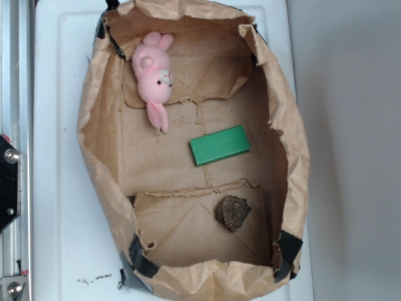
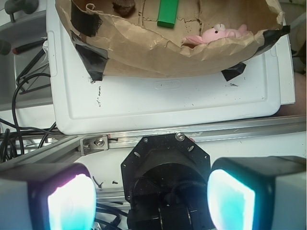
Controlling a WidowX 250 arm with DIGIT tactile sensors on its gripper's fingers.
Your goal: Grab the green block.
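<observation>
While the green block (image 1: 219, 145) lies in the paper bag (image 1: 100, 119), the gripper (image 2: 151, 199) hangs spread wide, empty.

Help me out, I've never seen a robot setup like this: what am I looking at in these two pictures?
One picture looks straight down on a paper bag lying open on a white tray. Inside lie a green block, a pink plush bunny and a brown rock. The other picture comes from a camera on the robot arm's wrist: the two glowing pads at the bottom are the fingers of its gripper, spread open and empty, well short of the bag.
</observation>
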